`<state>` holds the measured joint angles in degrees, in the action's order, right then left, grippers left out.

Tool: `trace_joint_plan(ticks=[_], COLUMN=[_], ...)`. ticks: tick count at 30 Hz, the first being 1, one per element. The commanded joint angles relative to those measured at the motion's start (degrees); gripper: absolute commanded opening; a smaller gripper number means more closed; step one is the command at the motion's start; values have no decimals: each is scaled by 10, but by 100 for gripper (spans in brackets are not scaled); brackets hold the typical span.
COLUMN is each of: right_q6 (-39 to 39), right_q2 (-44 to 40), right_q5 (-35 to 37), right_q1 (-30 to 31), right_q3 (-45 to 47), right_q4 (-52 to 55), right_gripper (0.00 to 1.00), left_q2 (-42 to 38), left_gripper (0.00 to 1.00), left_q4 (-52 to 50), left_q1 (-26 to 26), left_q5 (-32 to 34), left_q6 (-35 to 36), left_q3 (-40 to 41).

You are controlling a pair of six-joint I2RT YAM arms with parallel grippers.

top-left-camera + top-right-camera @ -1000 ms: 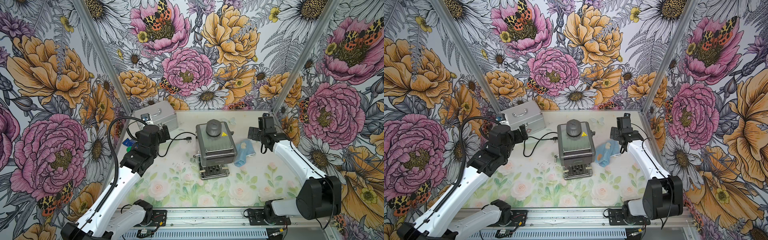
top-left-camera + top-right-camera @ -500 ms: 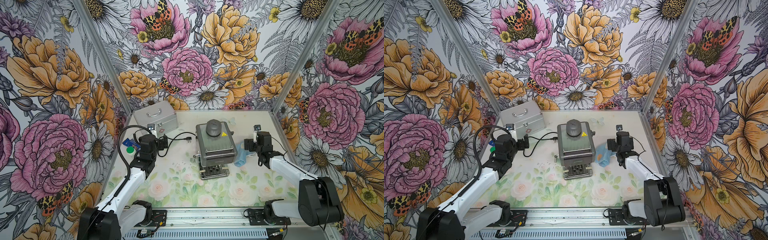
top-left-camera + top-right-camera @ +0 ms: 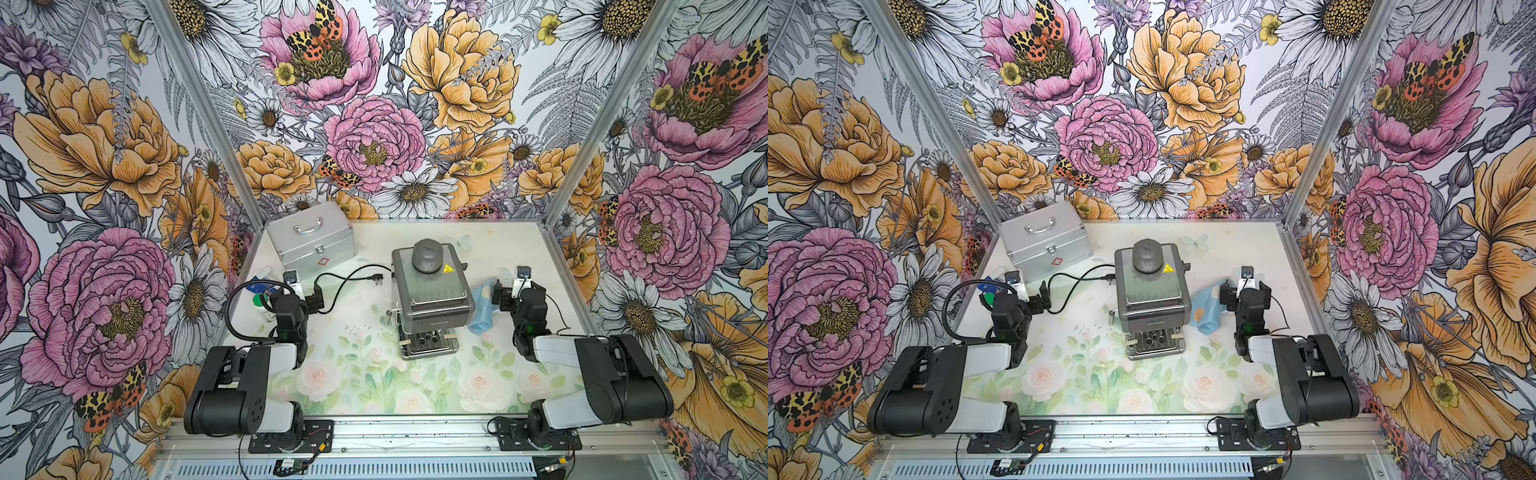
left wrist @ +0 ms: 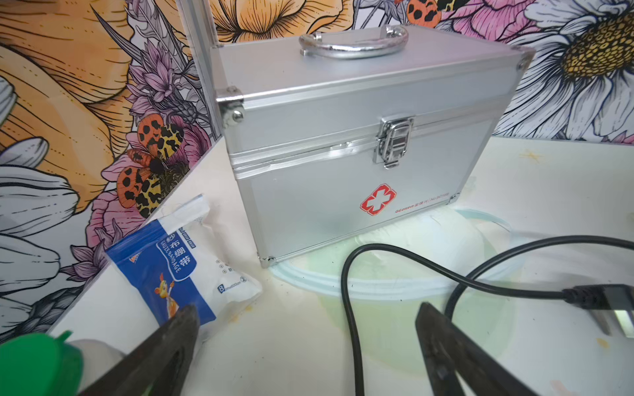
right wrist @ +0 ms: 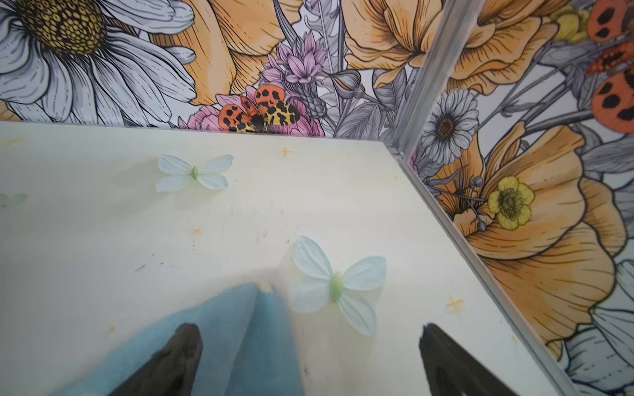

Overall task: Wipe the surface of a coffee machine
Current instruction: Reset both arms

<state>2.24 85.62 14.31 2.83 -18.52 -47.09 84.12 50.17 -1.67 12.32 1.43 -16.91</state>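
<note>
The coffee machine (image 3: 432,299) (image 3: 1152,295), boxy dark grey and steel with a domed knob and a yellow sticker, stands mid-table in both top views. Its black cord (image 3: 353,274) (image 4: 350,308) trails left. A crumpled blue cloth (image 3: 482,309) (image 3: 1208,307) (image 5: 233,343) lies against its right side. My right gripper (image 3: 509,286) (image 3: 1244,286) (image 5: 308,329) is open just right of the cloth, one finger over it, holding nothing. My left gripper (image 3: 305,286) (image 3: 1027,293) (image 4: 307,312) is open and empty, left of the machine, with the cord lying on the table beyond its fingers.
A silver case (image 3: 311,245) (image 4: 360,137) with a red cross stands at the back left. A blue-and-white gauze packet (image 4: 178,260) and a green-capped bottle (image 4: 37,363) lie by the left wall. The cord's plug (image 4: 603,298) rests near the left gripper.
Both arms have folded back toward the front rail and lowered. The left gripper dropped near the cord; the right gripper lowered beside the blue cloth. Both stayed open.
</note>
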Motion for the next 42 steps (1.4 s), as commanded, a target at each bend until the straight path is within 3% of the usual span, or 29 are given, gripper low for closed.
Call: trace_joint_plan(ticks=[1, 3, 7, 42], right_q6=[40, 41, 48, 41], right_q2=[14, 19, 20, 20], right_q5=[27, 22, 17, 26], right_q1=[-15, -20, -27, -20], right_q3=[-5, -8, -31, -30], right_q4=[-72, -77, -31, -34], right_gripper=[100, 99, 100, 100], left_q2=[52, 26, 33, 36], left_gripper=[99, 99, 99, 99], left_q4=[156, 70, -11, -4], left_q1=[8, 11, 17, 12], left_q5=[-19, -28, -47, -41], left_q6=[-15, -14, -14, -10], left_q3=[11, -12, -57, -58])
